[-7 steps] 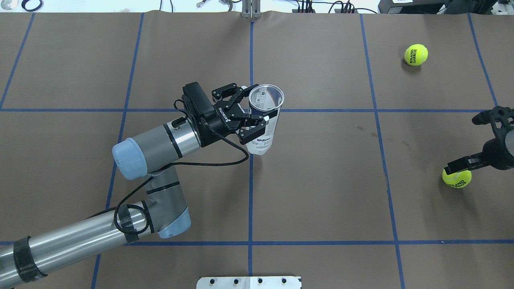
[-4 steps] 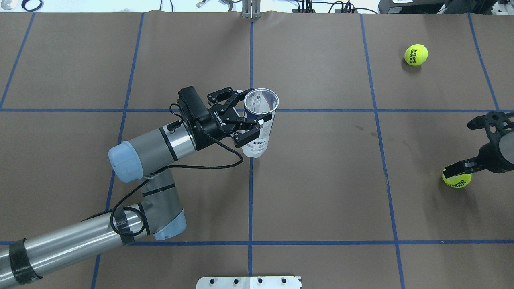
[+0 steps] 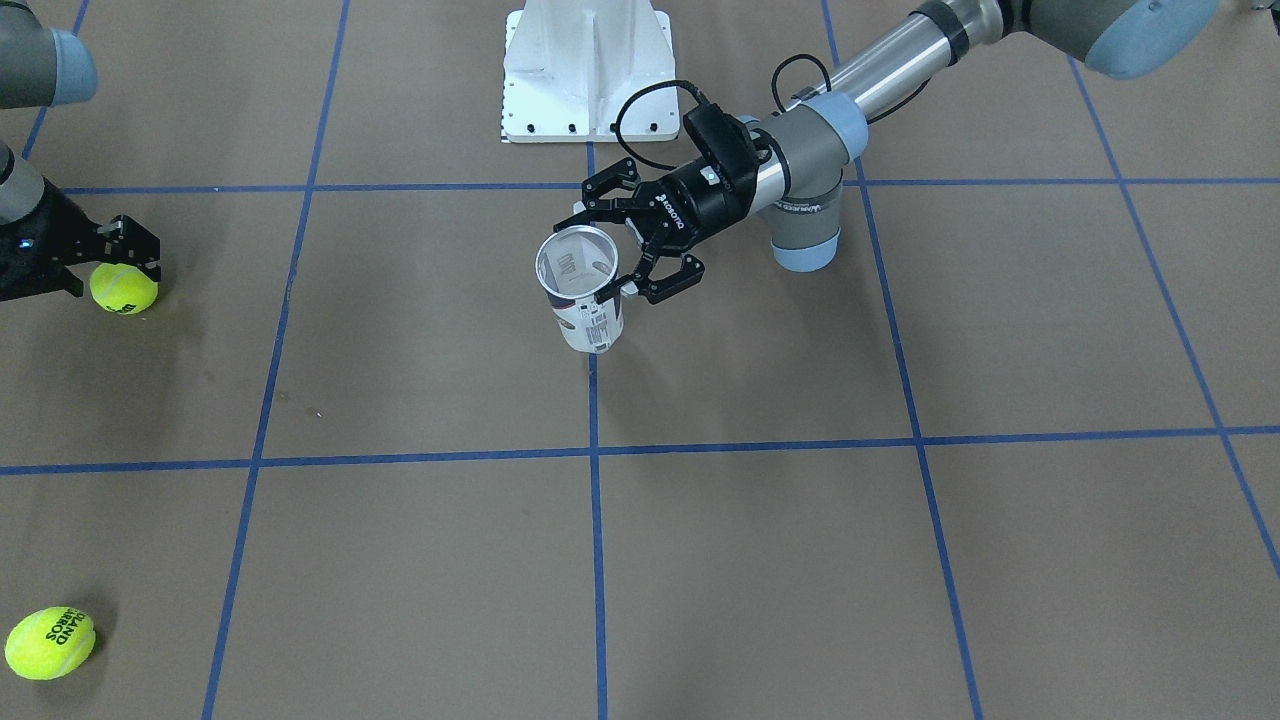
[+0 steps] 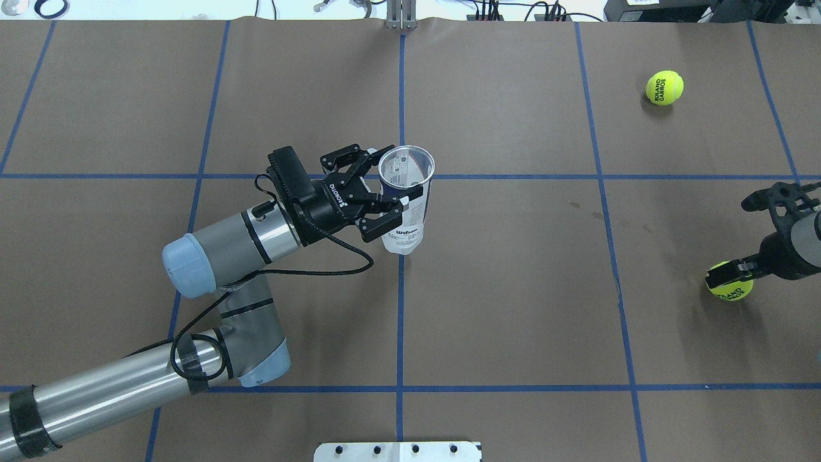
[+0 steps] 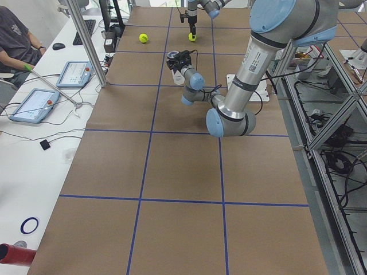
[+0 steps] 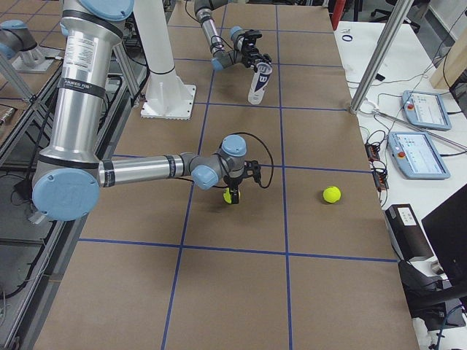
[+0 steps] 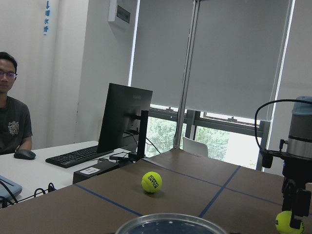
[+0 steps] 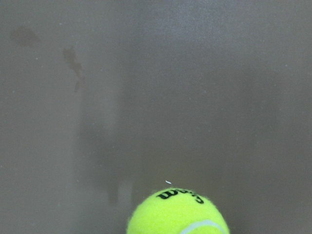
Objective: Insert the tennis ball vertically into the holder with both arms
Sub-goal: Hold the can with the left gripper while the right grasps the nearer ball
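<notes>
The holder (image 4: 406,221), a clear tube with a white and navy label, is upright near the table's middle. My left gripper (image 4: 391,181) is shut on its upper part from the left side; both also show in the front view (image 3: 590,325). The open rim sits at the bottom of the left wrist view (image 7: 168,223). My right gripper (image 4: 731,277) is at the table's right edge, pointing down, open, with its fingers straddling a yellow tennis ball (image 4: 731,293). That ball fills the bottom of the right wrist view (image 8: 178,214) and rests on the table (image 3: 125,290).
A second tennis ball (image 4: 664,87) lies at the far right of the table, away from both arms (image 3: 50,643). The robot's white pedestal base (image 3: 585,60) stands at the near edge. Blue tape lines grid the brown table. Operators' desks lie beyond the far edge.
My left arm has carried the upright holder a little to the left and nearer the robot. My right gripper has come lower over the tennis ball, which has barely shifted.
</notes>
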Motion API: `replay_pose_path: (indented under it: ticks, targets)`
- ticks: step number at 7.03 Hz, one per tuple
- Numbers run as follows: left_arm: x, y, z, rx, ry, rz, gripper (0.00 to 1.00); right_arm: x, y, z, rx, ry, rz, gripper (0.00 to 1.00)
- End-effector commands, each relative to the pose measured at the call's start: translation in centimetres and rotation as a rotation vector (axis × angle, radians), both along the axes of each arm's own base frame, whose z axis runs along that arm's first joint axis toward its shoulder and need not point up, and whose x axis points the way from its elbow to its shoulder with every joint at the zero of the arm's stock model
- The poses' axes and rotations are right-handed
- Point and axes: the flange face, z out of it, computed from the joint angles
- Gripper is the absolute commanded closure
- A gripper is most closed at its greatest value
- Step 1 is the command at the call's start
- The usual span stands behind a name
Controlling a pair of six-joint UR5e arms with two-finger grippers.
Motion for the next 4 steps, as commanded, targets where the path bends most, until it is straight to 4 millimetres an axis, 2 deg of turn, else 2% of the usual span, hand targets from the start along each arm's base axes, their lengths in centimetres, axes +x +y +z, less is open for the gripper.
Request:
replay_pose_path:
  ticks: [1,2,3,4]
  targets:
    - [0.1,0.0,1.0,0.003,0.013,-0.006,0.56,-0.2,0.0,0.4,-0.004,0.004,-0.005,0.08]
    - [0.5,0.2,2.2,0.015,0.036,-0.002,0.56,-0.2,0.0,0.4,-0.006,0.003,-0.005,0.25]
    - [0.6,0.2,1.8,0.015,0.044,-0.005,0.56,-0.2,0.0,0.4,-0.006,0.002,-0.006,0.66]
    - [0.5,0.2,1.8,0.013,0.049,-0.008,0.56,-0.2,0.1,0.3,-0.008,-0.001,-0.007,1.0]
